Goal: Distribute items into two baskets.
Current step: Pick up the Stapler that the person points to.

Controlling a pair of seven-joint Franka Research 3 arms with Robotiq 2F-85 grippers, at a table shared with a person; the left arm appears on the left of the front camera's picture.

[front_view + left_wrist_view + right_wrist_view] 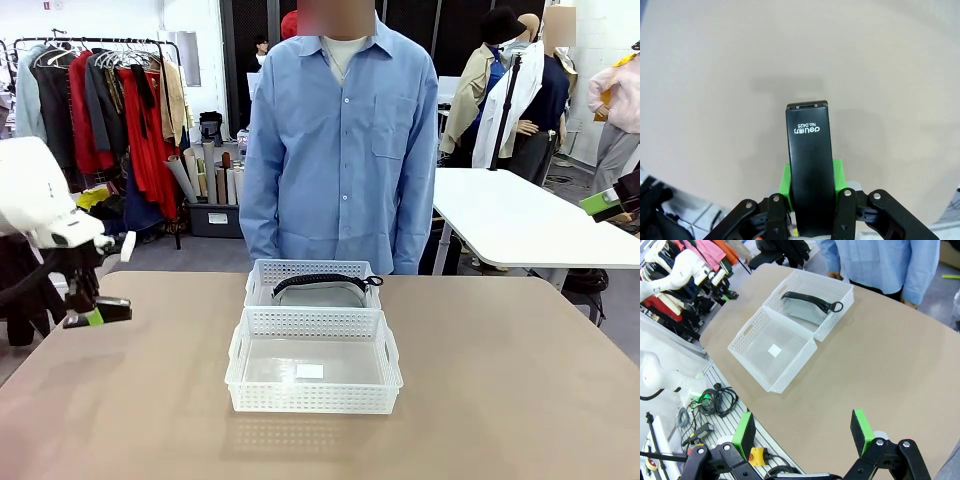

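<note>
- Left pincer (pixel 811 177) pinches the black stapler (pixel 808 150) over the counter (pixel 520 380), nine o'clock of the near basket (pixel 236 372).
- Right pincer (pixel 802 421) spread wide, gripping nothing.
- Grey pouch (pixel 320 294) sits in the far basket (pixel 258 280), twelve o'clock.

We find the two baskets in the middle of the table (pixel 520 400), one straight behind the other and touching. The near basket (pixel 313 400) is on our side. The far basket (pixel 262 280) is towards the person (pixel 340 150), who stands just beyond the table's far edge, directly behind both. The pouch (pixel 320 295) lies in the far basket. A label (pixel 310 371) lies on the near basket's floor. Well to the left of the baskets, near the table's left edge, our left gripper (pixel 812 180) has the stapler (pixel 807 140) between its fingers, above the tabletop. Our right gripper (pixel 802 430) hangs high at the right, well apart from the baskets, with the tabletop below it.
</note>
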